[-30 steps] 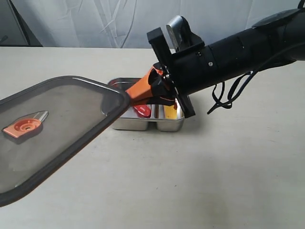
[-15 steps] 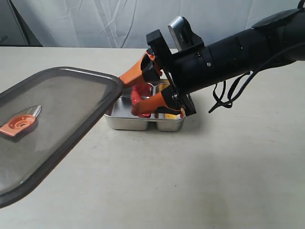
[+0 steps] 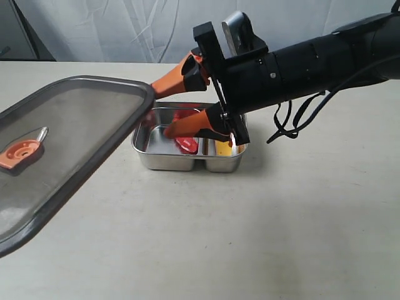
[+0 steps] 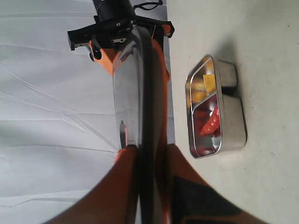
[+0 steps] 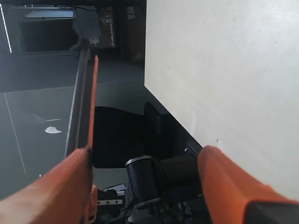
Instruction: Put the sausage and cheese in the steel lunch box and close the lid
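Apparently white drapery (image 3: pixel 125 31) behind beige tabletop (image 3: pixel 262 237).

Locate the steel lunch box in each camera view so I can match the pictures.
Exterior view: steel lunch box at centre, on the table.
Left wrist view: steel lunch box lies beside the edge-on lid, both compartments showing.
Right wrist view: not in it.
Shared landmark: the red sausage in one compartment, in both views showing it.
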Robot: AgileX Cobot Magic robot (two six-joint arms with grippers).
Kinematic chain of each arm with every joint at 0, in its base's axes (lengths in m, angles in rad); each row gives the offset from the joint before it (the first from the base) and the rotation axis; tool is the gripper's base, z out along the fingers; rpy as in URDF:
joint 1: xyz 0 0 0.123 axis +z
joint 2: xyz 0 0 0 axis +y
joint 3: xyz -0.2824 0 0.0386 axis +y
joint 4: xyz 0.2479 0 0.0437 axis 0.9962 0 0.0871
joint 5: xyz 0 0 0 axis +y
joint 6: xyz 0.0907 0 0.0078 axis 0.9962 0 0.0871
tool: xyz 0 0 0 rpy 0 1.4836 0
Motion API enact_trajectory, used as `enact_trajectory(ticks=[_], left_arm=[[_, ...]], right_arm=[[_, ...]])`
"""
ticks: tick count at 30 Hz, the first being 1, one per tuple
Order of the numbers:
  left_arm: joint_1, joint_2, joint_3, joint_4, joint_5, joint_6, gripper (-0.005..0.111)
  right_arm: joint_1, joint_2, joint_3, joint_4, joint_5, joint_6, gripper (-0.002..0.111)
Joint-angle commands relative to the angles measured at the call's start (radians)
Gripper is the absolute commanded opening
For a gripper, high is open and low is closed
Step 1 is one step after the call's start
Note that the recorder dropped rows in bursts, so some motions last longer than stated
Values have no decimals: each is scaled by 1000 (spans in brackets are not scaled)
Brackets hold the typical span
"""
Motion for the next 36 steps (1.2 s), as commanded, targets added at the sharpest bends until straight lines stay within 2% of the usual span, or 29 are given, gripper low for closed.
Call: enact_trajectory(ticks=[1, 13, 25, 31, 36], left_arm=[[-6, 0, -2, 2, -21, -68, 0], [-6, 0, -10, -35, -48, -114, 0], [-6, 0, -10, -68, -52, -101, 0], [-6, 0, -10, -200, -55, -16, 0], [-6, 0, -10, -209, -43, -4, 0]], right_arm=[[-34, -8, -8, 38, 50, -17, 63], [-46, -8, -8, 31, 50, -33, 63], [-43, -5, -8, -87, 50, 42, 63], [28, 16, -8, -52, 50, 80, 63], [76, 38, -8, 5, 50, 80, 63]])
